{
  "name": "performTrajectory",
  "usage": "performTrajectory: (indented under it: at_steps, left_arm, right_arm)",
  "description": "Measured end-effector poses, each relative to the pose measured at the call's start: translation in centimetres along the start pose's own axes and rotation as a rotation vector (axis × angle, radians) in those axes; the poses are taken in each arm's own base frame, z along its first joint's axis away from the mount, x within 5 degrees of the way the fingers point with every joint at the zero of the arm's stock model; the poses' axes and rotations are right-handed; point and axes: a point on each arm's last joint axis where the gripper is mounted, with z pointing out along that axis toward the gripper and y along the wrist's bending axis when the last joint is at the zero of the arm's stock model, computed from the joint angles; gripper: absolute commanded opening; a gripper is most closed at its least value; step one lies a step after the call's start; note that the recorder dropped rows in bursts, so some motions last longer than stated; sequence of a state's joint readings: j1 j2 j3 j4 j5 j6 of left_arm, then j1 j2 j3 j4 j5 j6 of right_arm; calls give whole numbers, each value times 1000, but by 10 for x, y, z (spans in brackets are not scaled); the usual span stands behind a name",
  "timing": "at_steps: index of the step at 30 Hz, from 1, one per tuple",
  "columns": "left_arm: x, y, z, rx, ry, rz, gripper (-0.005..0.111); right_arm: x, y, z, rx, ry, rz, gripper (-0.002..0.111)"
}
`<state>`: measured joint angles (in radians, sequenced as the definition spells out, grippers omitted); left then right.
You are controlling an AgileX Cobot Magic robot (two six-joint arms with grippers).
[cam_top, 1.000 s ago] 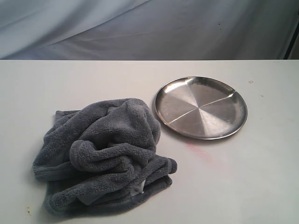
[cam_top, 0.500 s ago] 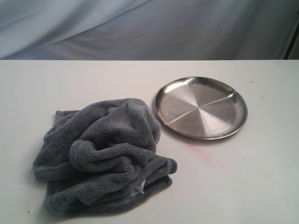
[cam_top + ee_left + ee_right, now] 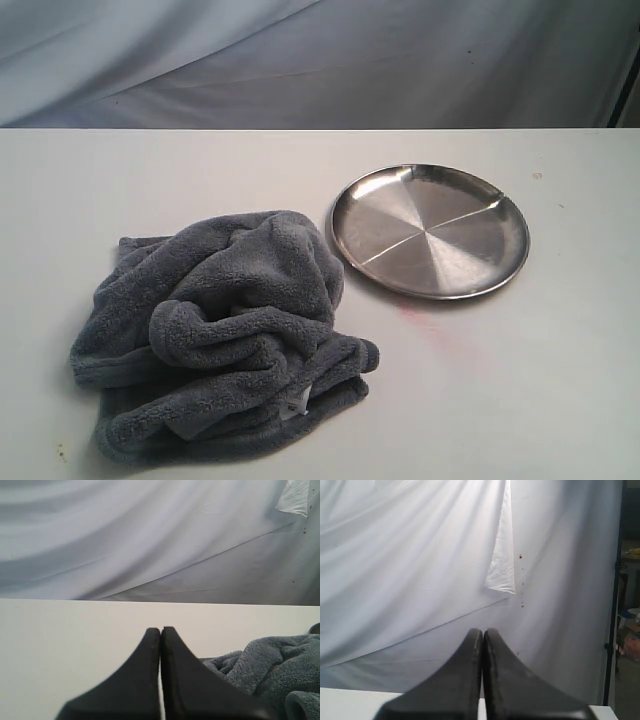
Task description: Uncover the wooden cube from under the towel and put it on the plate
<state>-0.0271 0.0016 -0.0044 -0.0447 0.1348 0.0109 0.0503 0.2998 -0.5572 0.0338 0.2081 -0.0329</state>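
Progress: 0 of 2 steps done, by my reading; the towel [image 3: 225, 335] is not lifted and the plate [image 3: 430, 230] is bare.
Wooden cube: not visible in any view; presumably under the towel's heap.
Left gripper [image 3: 160, 645]: clenched, 2 black fingers pressed together, holding nothing.
Right gripper [image 3: 483, 640]: clenched likewise, empty.
Towel's place: low and just ahead of the left gripper, off to its plate side; outside the right gripper's view.
Plate's place: beyond the towel from the left gripper, nearly touching the towel's edge.
Towel: dark grey, fluffy terry, bunched in thick folds, small white tag.
Plate: round, shiny metal, low rim, radial reflections.
Table [image 3: 540, 380]: flat, matte, pale.
Left to do: pull towel away, grasp cube, set it on plate.
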Motion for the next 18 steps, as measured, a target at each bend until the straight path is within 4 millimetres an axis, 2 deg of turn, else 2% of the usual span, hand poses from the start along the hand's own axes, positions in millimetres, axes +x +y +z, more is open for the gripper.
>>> performTrajectory:
  at_steps: [5,9,13,18]
  left_arm:
    - [0,0,0,0,0,0,1]
    - [0,0,0,0,0,0,1]
    - [0,0,0,0,0,0,1]
    - [0,0,0,0,0,0,1]
  right_arm:
    - [-30,3,30,-34,23,-22,0]
    - [-44,12,62,-112,135,-74,0]
    - [-43,27,96,-210,342,-109,0]
    - [-27,51,134,-320,611,-121,0]
